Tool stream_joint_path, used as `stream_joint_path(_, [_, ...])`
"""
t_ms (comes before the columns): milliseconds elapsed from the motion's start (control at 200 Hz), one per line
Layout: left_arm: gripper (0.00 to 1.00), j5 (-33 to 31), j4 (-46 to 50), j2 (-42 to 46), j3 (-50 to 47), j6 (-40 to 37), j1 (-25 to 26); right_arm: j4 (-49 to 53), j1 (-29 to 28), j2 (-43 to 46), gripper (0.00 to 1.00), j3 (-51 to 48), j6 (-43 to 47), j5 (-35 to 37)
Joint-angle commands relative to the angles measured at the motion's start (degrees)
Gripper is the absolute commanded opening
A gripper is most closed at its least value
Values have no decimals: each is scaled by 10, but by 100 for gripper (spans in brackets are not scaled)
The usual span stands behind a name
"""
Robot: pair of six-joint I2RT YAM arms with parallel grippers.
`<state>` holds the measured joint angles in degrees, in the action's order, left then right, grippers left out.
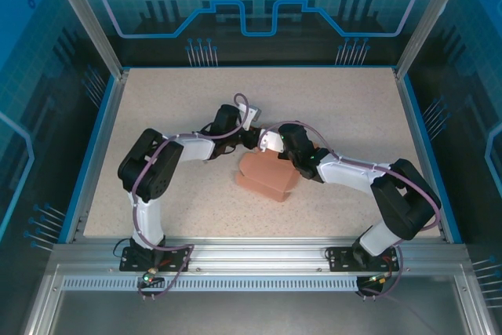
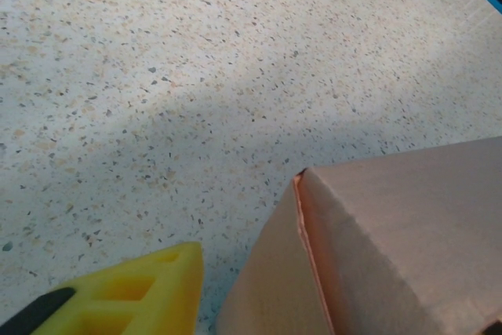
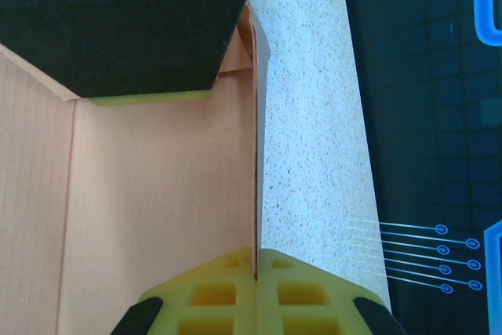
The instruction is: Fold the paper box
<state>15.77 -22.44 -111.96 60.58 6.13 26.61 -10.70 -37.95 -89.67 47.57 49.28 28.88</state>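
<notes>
1. The paper box (image 1: 267,178) lies near the middle of the counter (image 1: 157,100), a little toward the near edge. It is partly formed, with at least one wall standing. Its long axis runs roughly from the left edge toward the right edge, slightly skewed.
2. The right gripper (image 3: 256,284) is closed on the box. A thin upright card wall passes edge-on between its two yellow fingers and is pinched there. That wall runs straight away from the gripper, with the box's pink floor on one side and bare counter on the other.
3. The left gripper (image 1: 251,139) sits at the box's far side, close to the right one. In its wrist view a folded corner of the box lies inside its yellow finger (image 2: 133,300), with a sliver of counter between finger and card. It is therefore partly open and not clamped. The opposite finger barely shows at the frame's corner, and I cannot tell whether it touches the card.
4. A dark block (image 3: 125,21) with a yellow-green lower edge sits over the box's interior, at the far end of the pinched wall. It may be a finger of the left gripper, but I cannot be sure.
5. Both grippers meet at the box's far long side, and its body stretches from them toward the near edge. The right arm already has contact, and the left is the free one, with the corner lying between its jaws.
6. The next move probably has the left gripper closing on or pressing that corner while the right steadies the wall. The card is thin, so a sideways pull could crease it.
</notes>
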Motion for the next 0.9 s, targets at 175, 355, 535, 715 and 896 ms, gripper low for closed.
stream_joint_path(175, [28, -143, -9, 16, -21, 36, 17, 45, -6, 8, 1, 5, -28, -16])
stream_joint_path(355, [19, -178, -14, 13, -17, 62, 26, 48, -8, 13, 2, 3, -40, -20])
stream_joint_path(535, [14, -226, -5, 8, -9, 84, 37, 44, -10, 20, 2, -5, -55, -29])
stream_joint_path(715, [11, -313, 26, 4, 6, 97, 54, 38, -11, 28, 2, -14, -69, -36])
stream_joint_path(896, [9, -384, 56, 0, 19, 93, 69, 33, -12, 31, 2, -21, -73, -31])
